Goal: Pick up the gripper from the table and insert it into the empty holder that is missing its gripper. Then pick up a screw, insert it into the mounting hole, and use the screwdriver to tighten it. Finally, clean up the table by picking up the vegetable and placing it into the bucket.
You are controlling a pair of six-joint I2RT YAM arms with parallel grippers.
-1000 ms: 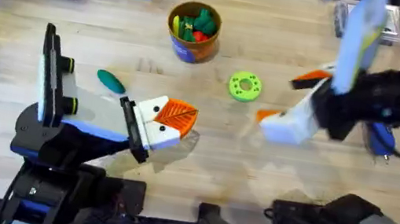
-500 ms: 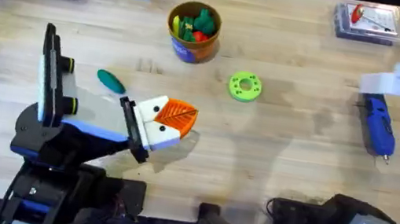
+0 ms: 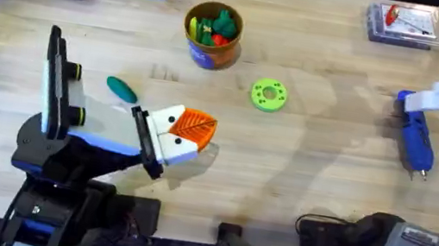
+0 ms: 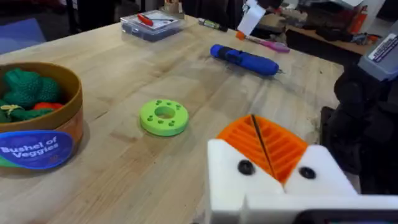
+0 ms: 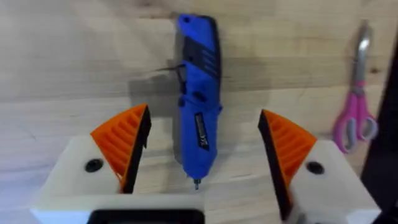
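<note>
Far to the left of the green ring [image 3: 269, 95] on the table [image 3: 315, 181], the left gripper [image 3: 187, 133] rests low, its orange pads pressed together with just a dark seam between them, nothing held; my read is it's parked there to keep its claw steady and presented for the screw job. Just beyond it on the ring's left lies the vegetable [image 3: 122, 89], the teal oval, lying flat with its long axis running diagonally, its nearer end toward the left gripper, waiting for cleanup. Up and left of the ring stands the bucket [image 3: 212, 34], upright, already stuffed with toy greens, mouth open for one more. Now across to the ring's far right: there's the screwdriver [image 3: 414, 141], flat on the wood, long axis running roughly away from the robot and toward it, metal tip pointing back at the near table edge. And the right gripper [image 5: 202, 152] hangs directly over it, fingers spread wide, one orange pad on each side of the blue body, neither touching that I can see. That straddle says grab to me: jaws lined up across the tool's width so closing pinches the barrel. The wrist view puts the tip end nearest the fingers, but the grip looks set toward the back half of the tool.
</note>
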